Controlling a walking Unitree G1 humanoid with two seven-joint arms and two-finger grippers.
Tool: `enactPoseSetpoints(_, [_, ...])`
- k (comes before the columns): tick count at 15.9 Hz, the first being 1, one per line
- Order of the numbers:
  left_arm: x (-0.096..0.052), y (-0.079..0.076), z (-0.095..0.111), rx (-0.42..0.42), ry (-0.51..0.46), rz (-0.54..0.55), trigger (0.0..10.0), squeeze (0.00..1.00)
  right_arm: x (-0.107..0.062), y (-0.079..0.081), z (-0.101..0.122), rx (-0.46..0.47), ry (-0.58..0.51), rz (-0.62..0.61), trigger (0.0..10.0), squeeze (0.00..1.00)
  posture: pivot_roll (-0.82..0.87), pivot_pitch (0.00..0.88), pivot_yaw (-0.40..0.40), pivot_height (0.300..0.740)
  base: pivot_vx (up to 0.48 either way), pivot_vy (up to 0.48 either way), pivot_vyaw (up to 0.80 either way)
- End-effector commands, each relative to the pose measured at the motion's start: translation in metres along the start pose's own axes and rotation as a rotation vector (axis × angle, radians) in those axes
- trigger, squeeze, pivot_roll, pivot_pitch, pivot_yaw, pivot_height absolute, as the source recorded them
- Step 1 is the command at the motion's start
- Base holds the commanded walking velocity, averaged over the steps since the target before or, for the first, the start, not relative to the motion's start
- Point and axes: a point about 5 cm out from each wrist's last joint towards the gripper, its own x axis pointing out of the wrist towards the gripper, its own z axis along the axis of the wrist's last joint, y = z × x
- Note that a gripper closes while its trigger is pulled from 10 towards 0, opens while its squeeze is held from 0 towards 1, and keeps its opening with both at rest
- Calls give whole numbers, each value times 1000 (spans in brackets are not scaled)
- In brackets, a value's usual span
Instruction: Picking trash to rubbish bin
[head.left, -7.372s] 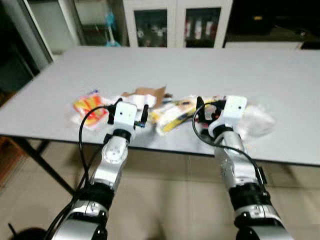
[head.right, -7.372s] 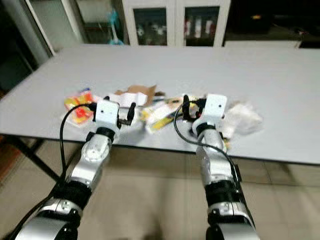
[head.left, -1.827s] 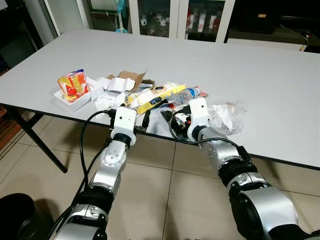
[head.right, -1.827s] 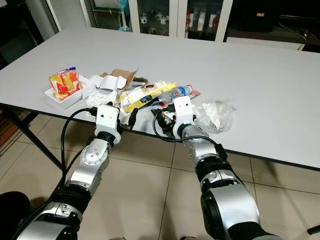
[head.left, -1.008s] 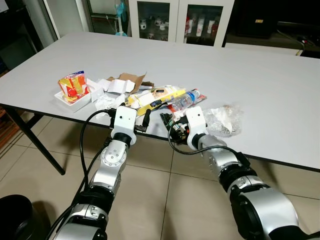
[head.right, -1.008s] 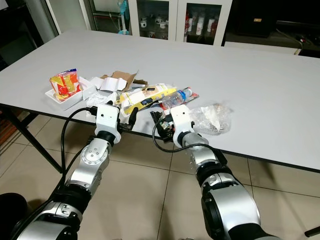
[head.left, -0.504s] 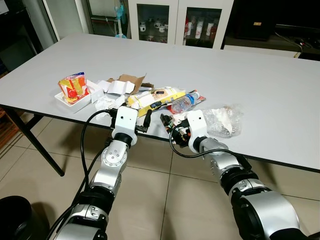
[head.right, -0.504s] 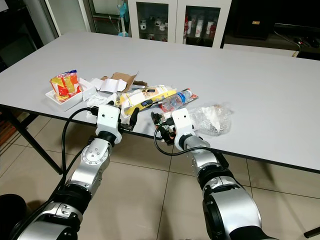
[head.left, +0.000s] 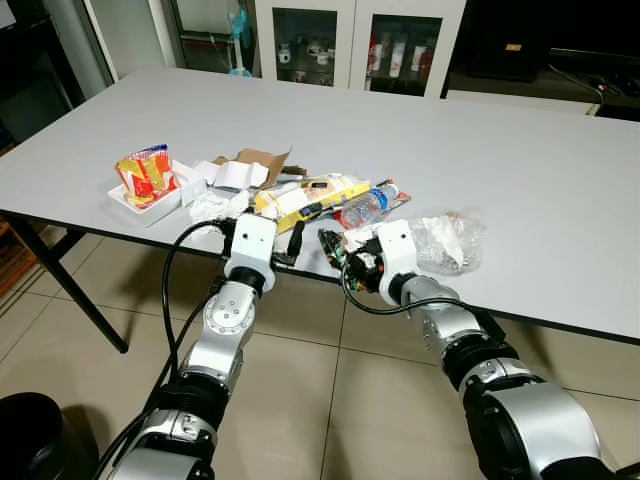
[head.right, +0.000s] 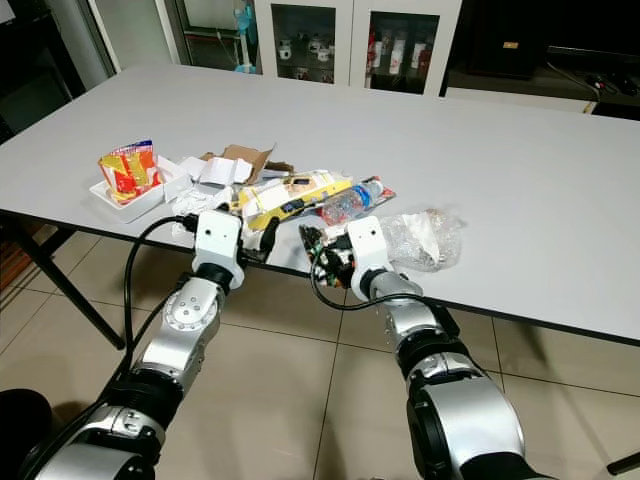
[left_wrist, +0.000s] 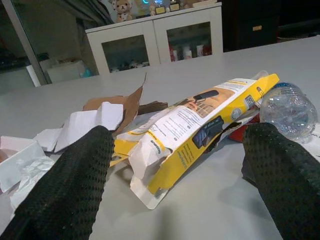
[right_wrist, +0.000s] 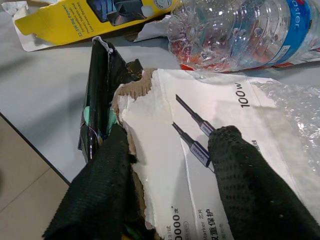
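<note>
A heap of trash lies near the table's front edge: a yellow package (head.left: 310, 195), a clear water bottle (head.left: 365, 207), brown cardboard (left_wrist: 120, 102), white paper scraps (left_wrist: 80, 122) and a clear plastic bag (head.left: 450, 240). My left gripper (head.left: 265, 228) stands wide open just before the yellow package (left_wrist: 195, 125), holding nothing. My right gripper (head.left: 345, 255) is at the table's edge, open over a torn white cable package (right_wrist: 200, 115). A black wrapper (right_wrist: 100, 85) lies against one of its fingers (right_wrist: 107, 185). The bottle (right_wrist: 240, 30) lies just beyond.
A white tray (head.left: 150, 208) with a red and yellow snack packet (head.left: 145, 172) sits at the heap's left end. The grey table (head.left: 500, 140) stretches far back to glass-door cabinets (head.left: 350, 45). A black bin (head.left: 30, 440) stands on the tiled floor at my lower left.
I am a little farther from the table than several seconds ago. Over the last second both arms barely moved; the right gripper stays at the torn package.
</note>
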Motion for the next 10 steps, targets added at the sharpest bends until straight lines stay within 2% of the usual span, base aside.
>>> enactPoseSetpoints(1, [0, -1, 2, 8, -6, -6, 10000, 0, -5, 4, -28, 28, 108, 12, 0, 0, 32, 0, 11, 740, 0, 0, 0])
enactPoseSetpoints(5, [1, -1, 2, 7, -4, -4, 10000, 0, -2, -2, -11, 56, 41, -10, 0, 0, 34, 2, 10, 740, 0, 0, 0])
enactPoseSetpoints(6, [1, -1, 2, 7, -3, 0, 10000, 0, -1, -7, 1, 93, -18, -23, 1098, 0, 32, 2, 8, 740, 0, 0, 0])
enactPoseSetpoints(7, [1, 0, 2, 6, -2, 3, 10000, 0, -1, -11, 12, 126, -67, -35, 9569, 0, 29, 3, 9, 740, 0, 0, 0])
enactPoseSetpoints(8, [1, 0, 2, 5, -1, 3, 10000, 0, -1, -15, 19, 147, -102, -50, 10000, 0, 29, 3, 9, 740, 0, 0, 0])
enactPoseSetpoints(10, [1, -2, 2, 2, 0, 0, 10000, 0, -3, -27, 39, 197, -197, -81, 10000, 0, 21, 4, 9, 740, 0, 0, 0])
